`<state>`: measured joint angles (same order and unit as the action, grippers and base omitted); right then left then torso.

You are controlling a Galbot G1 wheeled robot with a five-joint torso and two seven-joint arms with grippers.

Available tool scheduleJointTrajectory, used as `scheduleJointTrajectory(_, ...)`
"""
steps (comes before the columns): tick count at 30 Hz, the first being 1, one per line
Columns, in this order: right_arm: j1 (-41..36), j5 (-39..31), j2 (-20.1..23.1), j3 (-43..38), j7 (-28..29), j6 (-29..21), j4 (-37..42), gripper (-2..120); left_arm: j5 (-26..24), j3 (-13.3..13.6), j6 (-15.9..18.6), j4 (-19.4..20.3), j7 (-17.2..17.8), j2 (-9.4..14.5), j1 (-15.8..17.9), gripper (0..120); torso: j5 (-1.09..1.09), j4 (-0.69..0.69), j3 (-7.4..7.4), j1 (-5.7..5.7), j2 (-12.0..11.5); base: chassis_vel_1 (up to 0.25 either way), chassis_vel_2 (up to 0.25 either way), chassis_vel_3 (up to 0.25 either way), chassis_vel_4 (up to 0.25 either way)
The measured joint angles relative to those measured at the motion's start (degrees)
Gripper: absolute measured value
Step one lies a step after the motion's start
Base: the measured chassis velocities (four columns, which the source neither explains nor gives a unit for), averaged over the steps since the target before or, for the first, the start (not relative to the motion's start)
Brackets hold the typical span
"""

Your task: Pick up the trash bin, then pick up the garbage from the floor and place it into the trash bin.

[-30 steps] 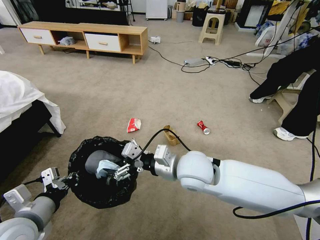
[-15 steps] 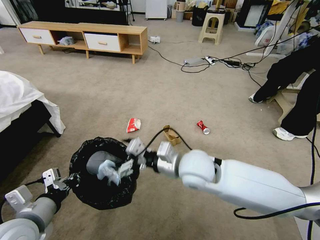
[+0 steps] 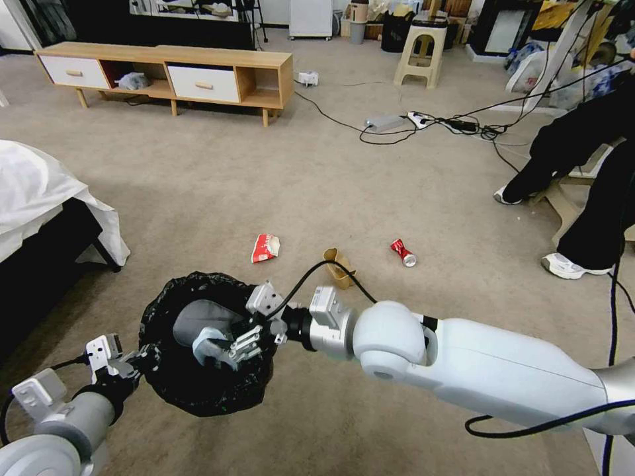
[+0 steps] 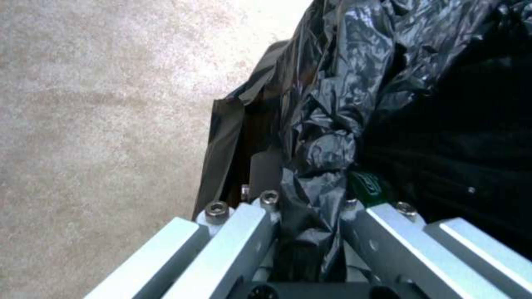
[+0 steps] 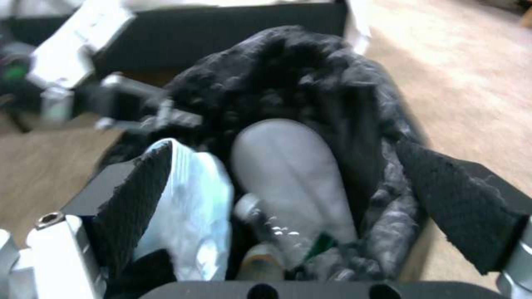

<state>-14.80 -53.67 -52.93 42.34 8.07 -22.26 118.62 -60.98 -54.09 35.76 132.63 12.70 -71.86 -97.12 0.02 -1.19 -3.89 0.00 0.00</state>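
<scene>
Gaping over the trash bin (image 3: 198, 390), right claw (image 3: 221, 344) apparently touches a face mask; left claw (image 4: 310, 216) pinches its rim.

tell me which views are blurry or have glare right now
Head view: sharp, with the far room edges bowed by the wide lens. Right wrist view: smeared and soft, the trash bin fuzzy between the right claw pads. Left wrist view: soft, with pale sheen on the crinkled black bag gripped by the left claw.
</scene>
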Motion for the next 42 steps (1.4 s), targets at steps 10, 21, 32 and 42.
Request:
scheduleJointTrajectory(10,0.91,-1.82,-1.38,-2.99,0.70,0.47,-1.62,100,0.63,0.61,-0.09,-0.05,-0.19,-0.27,-0.03,1,-0.01,0.02,0.00,0.00,0.00,0.000,0.000,0.000,0.000)
scheduleJointTrajectory(21,-1.65,1.59,1.83,0.37,-2.84,-0.40,1.24,100,0.44,-0.06,-0.28,-0.16,-0.52,0.02,-0.09,1,-0.01,0.01,0.00,0.00,0.00,0.000,0.000,0.000,0.000)
scheduleJointTrajectory(32,-2.83,2.17,3.20,2.67,-3.13,-0.56,2.87,100,-2.46,-1.19,-0.36,0.07,0.79,0.42,0.17,1,-0.02,0.01,0.00,0.00,0.00,0.000,0.000,0.000,0.000)
scheduleJointTrajectory(42,-2.53,1.49,4.17,3.01,-3.25,-0.57,4.48,100,-4.07,-1.78,-0.46,0.06,1.84,0.64,0.41,1,-0.02,0.01,0.00,0.00,0.00,0.000,0.000,0.000,0.000)
